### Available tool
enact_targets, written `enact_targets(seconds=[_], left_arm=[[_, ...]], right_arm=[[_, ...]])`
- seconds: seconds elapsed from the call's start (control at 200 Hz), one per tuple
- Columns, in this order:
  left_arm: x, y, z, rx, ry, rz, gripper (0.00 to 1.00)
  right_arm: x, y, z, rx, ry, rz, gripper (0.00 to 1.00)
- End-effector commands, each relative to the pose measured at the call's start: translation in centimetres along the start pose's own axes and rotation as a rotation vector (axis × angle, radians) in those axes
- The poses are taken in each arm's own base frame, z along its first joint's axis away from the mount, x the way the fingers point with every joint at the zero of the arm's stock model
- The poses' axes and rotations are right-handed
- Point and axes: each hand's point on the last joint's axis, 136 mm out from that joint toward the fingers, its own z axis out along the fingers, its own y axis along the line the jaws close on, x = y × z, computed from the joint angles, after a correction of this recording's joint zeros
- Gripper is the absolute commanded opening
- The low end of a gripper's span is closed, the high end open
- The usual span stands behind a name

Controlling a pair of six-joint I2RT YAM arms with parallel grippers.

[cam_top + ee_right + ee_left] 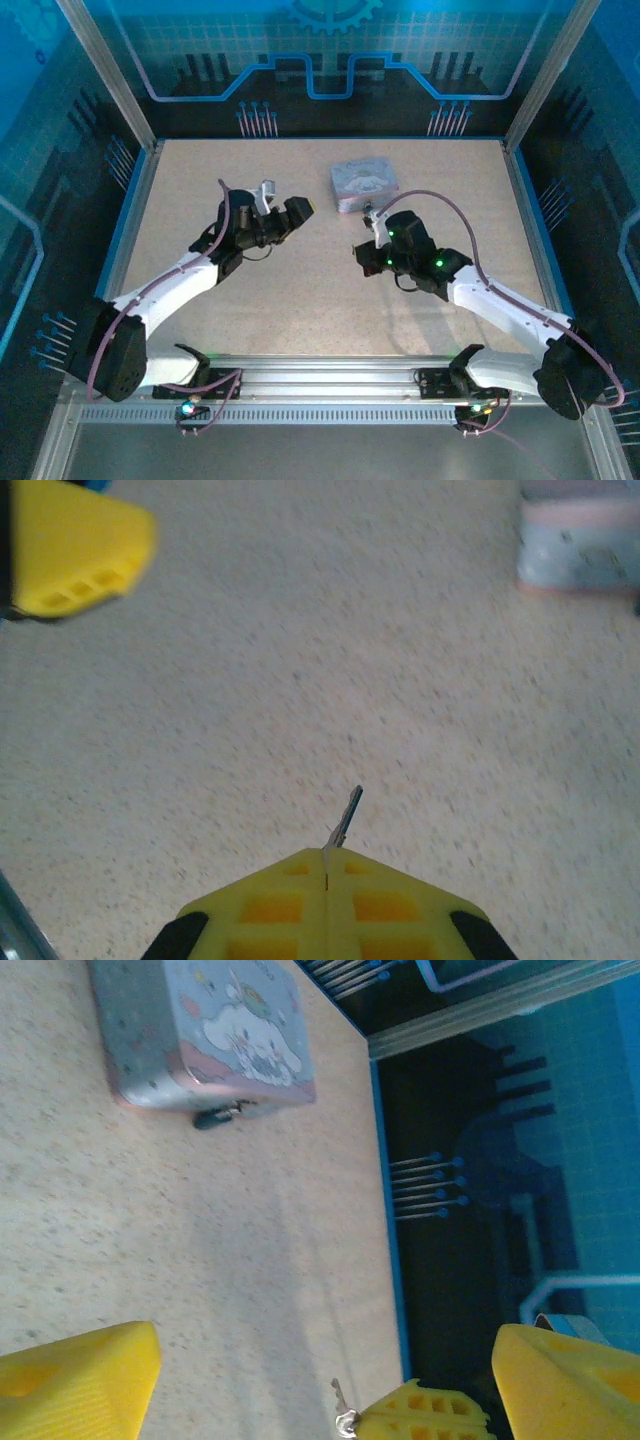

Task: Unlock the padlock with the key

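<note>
A small silver key (348, 818) sticks out from between the yellow fingertips of my right gripper (328, 855), which is shut on it well above the table. The left wrist view shows the same key (342, 1400) and right fingertips (420, 1415) at its bottom edge. The tiny dark padlock (215, 1117) hangs at the near edge of the silvery tin box (200, 1030). My left gripper (325, 1350) is open, its yellow fingers (80, 1380) wide apart with nothing between them. From above, the left gripper (298, 210) and right gripper (362, 252) face each other mid-table.
The tin box (365, 185) sits at the back centre of the speckled beige table (300, 300), just behind the right arm. A blue rim (130, 220) and metal frame posts border the table. One left finger (75, 550) shows at the right wrist view's top left.
</note>
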Motion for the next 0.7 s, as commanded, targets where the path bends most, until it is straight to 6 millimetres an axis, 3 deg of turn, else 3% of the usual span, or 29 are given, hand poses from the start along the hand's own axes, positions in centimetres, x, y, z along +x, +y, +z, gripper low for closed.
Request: enact_targets(seconds=[0.0,0.16,0.34,0.695], left_arm=[[0.1,-4.8,0.0,0.181,0.066,-0.05,0.85],[0.3,-6.3,0.3,0.269,0.104,-0.079,0.77],[0.7,-6.6,0.8,0.3,0.124,-0.083,0.7],[1.8,-6.6,1.9,0.312,0.157,-0.092,0.6]], right_arm=[[-4.3,2.5,-1.2,-0.111,-0.143,-0.06,0.0],[-6.2,4.0,-1.7,-0.184,-0.222,-0.058,0.0],[-7.7,5.1,-2.0,-0.242,-0.274,-0.041,0.0],[-8.4,6.1,-1.4,-0.288,-0.284,-0.024,0.0]])
